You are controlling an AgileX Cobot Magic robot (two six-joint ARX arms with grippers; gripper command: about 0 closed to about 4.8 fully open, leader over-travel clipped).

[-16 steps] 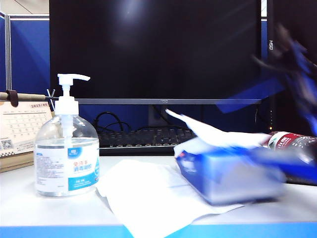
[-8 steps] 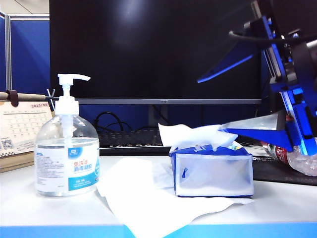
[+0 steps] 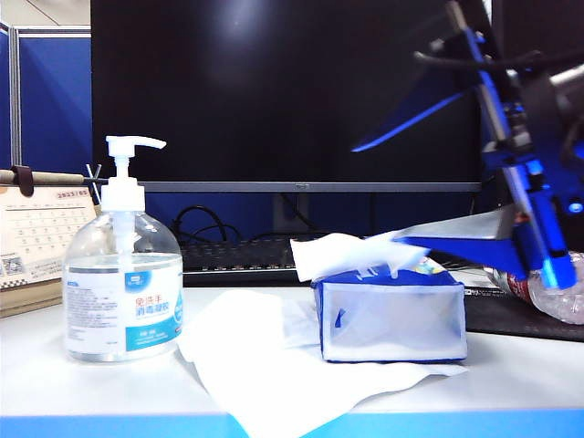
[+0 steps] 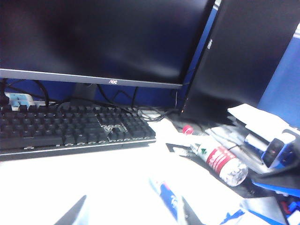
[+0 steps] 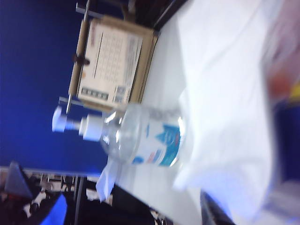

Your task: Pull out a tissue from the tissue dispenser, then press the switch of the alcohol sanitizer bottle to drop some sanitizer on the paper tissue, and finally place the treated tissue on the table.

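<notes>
The clear alcohol sanitizer bottle stands at the left of the white table, its white pump switch up. The blue tissue dispenser sits in the middle, and a tissue sticks out of its top. My right gripper hangs open over the pack, with its lower finger at the tissue's right end and its upper finger high above. In the right wrist view the bottle and switch show. In the left wrist view my left gripper is open over the washed-out table.
A large white paper sheet lies under and in front of the pack. A keyboard and dark monitor stand behind. A desk calendar is at far left. A water bottle lies on a black mat at right.
The pack, blurred and tilted a second ago, has settled flat. The tissue has dropped from stretched up to lying over the pack top. My right gripper's fingers have shifted slightly left.
</notes>
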